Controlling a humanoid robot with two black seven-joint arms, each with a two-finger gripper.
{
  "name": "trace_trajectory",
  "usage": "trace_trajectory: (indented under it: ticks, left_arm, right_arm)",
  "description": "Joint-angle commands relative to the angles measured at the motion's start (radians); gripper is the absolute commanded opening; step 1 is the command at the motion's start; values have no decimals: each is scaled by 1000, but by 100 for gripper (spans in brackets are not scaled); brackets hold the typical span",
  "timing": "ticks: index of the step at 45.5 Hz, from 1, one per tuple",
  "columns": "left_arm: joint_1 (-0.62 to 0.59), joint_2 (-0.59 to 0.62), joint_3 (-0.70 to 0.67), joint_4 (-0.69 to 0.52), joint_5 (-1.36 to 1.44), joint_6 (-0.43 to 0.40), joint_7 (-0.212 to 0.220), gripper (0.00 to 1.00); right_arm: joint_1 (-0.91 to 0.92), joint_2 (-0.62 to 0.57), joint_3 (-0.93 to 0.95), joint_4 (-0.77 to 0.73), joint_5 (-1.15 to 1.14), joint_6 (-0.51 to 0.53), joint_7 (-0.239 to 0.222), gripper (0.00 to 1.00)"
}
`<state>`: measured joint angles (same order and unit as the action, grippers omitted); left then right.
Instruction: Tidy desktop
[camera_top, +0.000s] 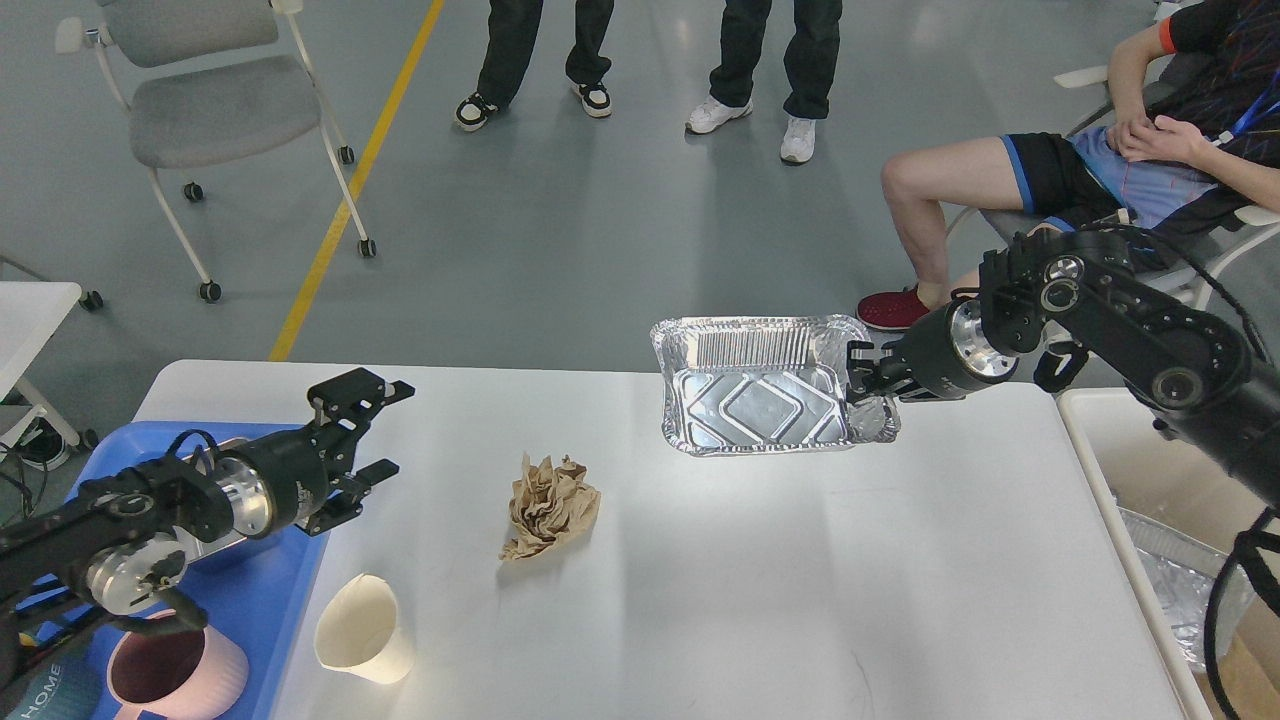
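The white desktop (720, 580) fills the lower view. My right gripper (868, 385) is shut on the right rim of an aluminium foil tray (760, 400), holding it tilted just above the desktop's far edge. A crumpled brown paper ball (548, 505) lies on the desktop left of centre. A white paper cup (362, 630) stands upright near the front left. My left gripper (365, 440) is open and empty, above the right edge of the blue tray (270, 590), well left of the paper ball.
The blue tray holds a pink mug (175, 670), a dark mug (40, 690) and a steel container mostly hidden behind my left arm. A bin (1170, 560) with foil stands at the right. People and chairs stand beyond the table.
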<state>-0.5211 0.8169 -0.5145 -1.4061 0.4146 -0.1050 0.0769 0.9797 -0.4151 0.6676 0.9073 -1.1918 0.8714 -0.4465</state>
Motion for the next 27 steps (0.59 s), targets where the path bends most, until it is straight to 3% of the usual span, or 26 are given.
trace_trajectory:
  ticks: [1,13,27]
  left_arm:
    - [-33,184,77,-132,1,-51,9,96]
    - [-195,406,330,-223,9,-143,12,96]
    - [-220,533,356,-257,122,-317,40,96]
  right_arm:
    - [-7,1,7,2,1,-2,0,0]
    - [-38,16,44,1,18,-5,2,0]
    - [-41,19,49,2,18,-6,2,0]
